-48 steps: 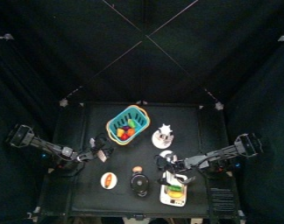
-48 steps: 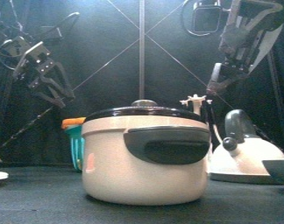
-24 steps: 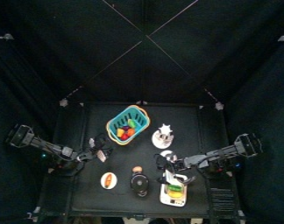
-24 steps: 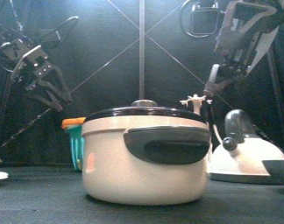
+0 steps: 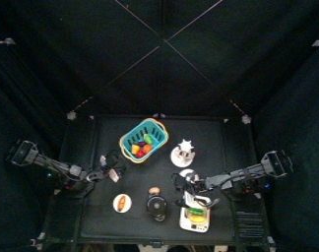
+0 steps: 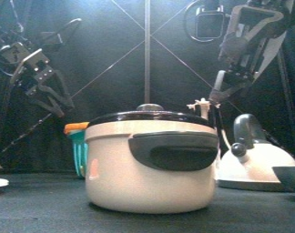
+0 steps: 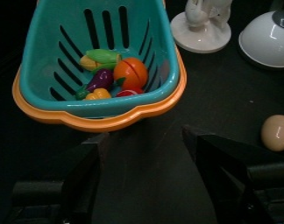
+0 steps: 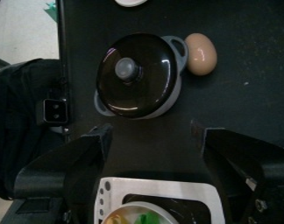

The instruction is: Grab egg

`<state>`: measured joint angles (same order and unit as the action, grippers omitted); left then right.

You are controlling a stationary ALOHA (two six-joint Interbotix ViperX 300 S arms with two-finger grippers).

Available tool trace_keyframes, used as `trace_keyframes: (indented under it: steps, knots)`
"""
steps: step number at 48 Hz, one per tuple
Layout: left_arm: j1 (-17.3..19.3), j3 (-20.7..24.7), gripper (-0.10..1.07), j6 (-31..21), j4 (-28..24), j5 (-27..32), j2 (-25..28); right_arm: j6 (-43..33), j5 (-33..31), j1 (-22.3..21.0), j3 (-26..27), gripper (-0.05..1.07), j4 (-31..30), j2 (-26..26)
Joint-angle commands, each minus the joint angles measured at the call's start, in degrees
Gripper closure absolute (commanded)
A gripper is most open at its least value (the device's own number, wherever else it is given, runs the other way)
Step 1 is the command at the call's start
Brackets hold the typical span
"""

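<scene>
Nearest the desk's (image 5: 103, 128) front edge stands my cream cooker with its black lid (image 6: 150, 159), large in the front view and a dark round pot (image 5: 156, 206) from above. Just left of it near the front edge lies a white plate with orange-red food (image 5: 121, 203); toward the front right corner sits a white tray (image 5: 194, 219).

Directly behind the pot, right up against its handle, lies the egg (image 5: 155, 191), tan and smooth, bare on the black surface. My right wrist camera shows the egg (image 8: 201, 53) just beside the pot's rim; my left wrist camera shows it (image 7: 277, 132) alone on the desk, well apart from the basket.

My right tool (image 5: 191, 183) hangs just right of the egg, its jaws spread apart and holding nothing. My left tool (image 5: 115, 173) hovers toward the left edge, jaws likewise apart and empty.

Farther back stands a white kettle (image 6: 249, 155) on the right, then a white knobbly figure (image 5: 185, 151). Farthest, toward the back edge, sits the teal basket (image 5: 143, 139) with an orange rim, holding toy vegetables (image 7: 117, 75).
</scene>
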<state>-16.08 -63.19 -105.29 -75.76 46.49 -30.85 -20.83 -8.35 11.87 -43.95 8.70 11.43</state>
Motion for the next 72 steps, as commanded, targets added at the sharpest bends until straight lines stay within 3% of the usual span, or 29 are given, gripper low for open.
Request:
trace_keyframes:
  steps: [1,12,20,34,50,72]
  knots:
    - [0.2,0.6,-0.02,-0.1,0.4,0.2,-0.1,0.3,0.8,-0.1,3.2,0.02,-0.4,-1.1]
    - [0.2,0.3,-0.02,-0.1,0.5,0.2,-0.1,-0.5,0.7,-1.4,8.4,0.02,-9.0,-7.1]
    - [0.3,-0.1,-0.02,-0.1,0.5,0.2,-0.1,-0.9,0.1,-5.8,12.7,0.02,-14.2,-12.0]
    - [0.3,-1.0,-0.02,-0.1,0.5,-0.1,-0.1,0.1,-3.8,-10.6,18.1,0.02,-15.8,-17.1]
    - [0.4,-1.9,-0.02,-0.1,0.6,-0.2,-0.1,0.2,-8.4,-10.5,21.9,0.02,-17.1,-21.7]
    - [0.4,-2.2,-0.02,-0.1,1.0,-0.2,-0.1,-0.4,-10.8,-9.9,22.5,0.02,-17.5,-25.1]
